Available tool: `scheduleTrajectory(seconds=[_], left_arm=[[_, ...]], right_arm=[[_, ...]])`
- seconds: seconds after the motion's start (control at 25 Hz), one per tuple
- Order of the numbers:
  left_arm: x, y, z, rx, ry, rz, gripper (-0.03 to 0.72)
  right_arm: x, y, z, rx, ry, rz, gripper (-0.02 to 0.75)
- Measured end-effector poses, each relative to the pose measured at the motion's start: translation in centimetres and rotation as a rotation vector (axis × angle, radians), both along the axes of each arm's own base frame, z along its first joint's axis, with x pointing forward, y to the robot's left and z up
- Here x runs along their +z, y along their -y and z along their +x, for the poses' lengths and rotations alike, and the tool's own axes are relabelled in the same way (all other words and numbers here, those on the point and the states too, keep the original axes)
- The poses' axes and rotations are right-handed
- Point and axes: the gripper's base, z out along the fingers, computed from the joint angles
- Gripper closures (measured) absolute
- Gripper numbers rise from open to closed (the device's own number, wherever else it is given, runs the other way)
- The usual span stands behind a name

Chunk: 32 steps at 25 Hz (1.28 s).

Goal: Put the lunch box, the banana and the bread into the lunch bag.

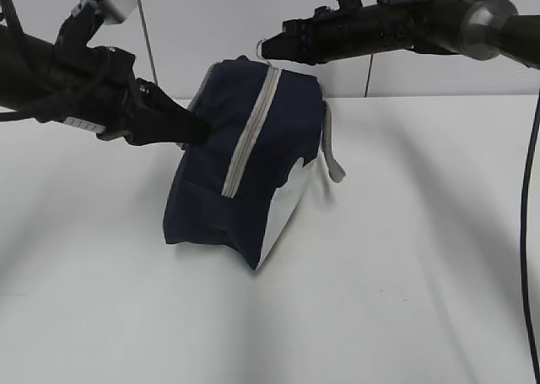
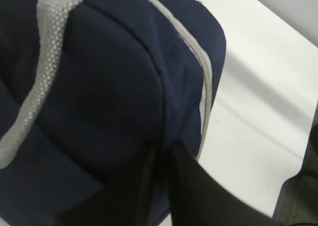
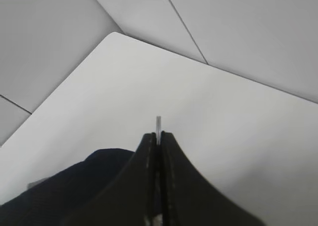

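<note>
The dark navy lunch bag (image 1: 211,181) stands on the white table, tilted, with its grey zipper (image 1: 251,131) running over the top and looking closed. My left gripper (image 1: 201,129) is just starting to open at the navy fabric on the bag's left end (image 2: 166,154). My right gripper (image 1: 267,48) is shut on the zipper's ring pull at the bag's far top end; a thin metal sliver of the ring (image 3: 158,122) sticks out between the fingertips. The lunch box, the banana and the bread are out of view.
A grey strap handle (image 1: 334,152) hangs on the bag's right side above its white lower panel (image 1: 287,207). The white table (image 1: 405,266) reaches to a grey panelled wall behind. Both arms stretch in from the upper corners.
</note>
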Motion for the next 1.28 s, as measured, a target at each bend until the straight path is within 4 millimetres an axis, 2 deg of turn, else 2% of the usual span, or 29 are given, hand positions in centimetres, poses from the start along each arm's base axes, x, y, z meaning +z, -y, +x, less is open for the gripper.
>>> scheduleTrajectory(seconds=[0.08,0.24,0.36,0.52,0.64,0.8,1.04,1.28], left_arm=[[0.1,0.0,0.0,0.034,-0.044,-0.02,0.559],[1.4,-0.2,-0.5,0.075,-0.053,-0.053,0.365],[3.5,-0.6,-0.9,0.127,0.021,-0.07,0.296],[6.8,-1.4,-0.1,0.284,0.155,-0.123,0.28],[7.8,-1.4,1.4,0.364,0.175,-0.174,0.277],[7.4,-0.5,4.5,0.412,0.082,-0.225,0.277],[6.3,1.0,9.3,0.403,-0.05,-0.201,0.277],[4.5,1.9,12.7,0.426,-0.198,-0.123,0.279]], right_arm=[[0.2,0.1,-0.1,0.014,-0.002,0.003,0.754],[0.2,0.4,-0.1,0.025,-0.013,0.008,0.754],[0.4,0.7,-0.1,0.021,-0.01,0.009,0.754],[0.5,0.9,-0.1,0.017,-0.008,0.009,0.754],[0.5,0.9,-0.1,0.017,-0.008,0.009,0.754],[0.5,0.9,-0.1,0.019,-0.008,0.009,0.754],[0.5,0.9,-0.1,0.017,-0.013,0.012,0.754],[0.5,0.9,-0.1,0.016,-0.014,0.013,0.754]])
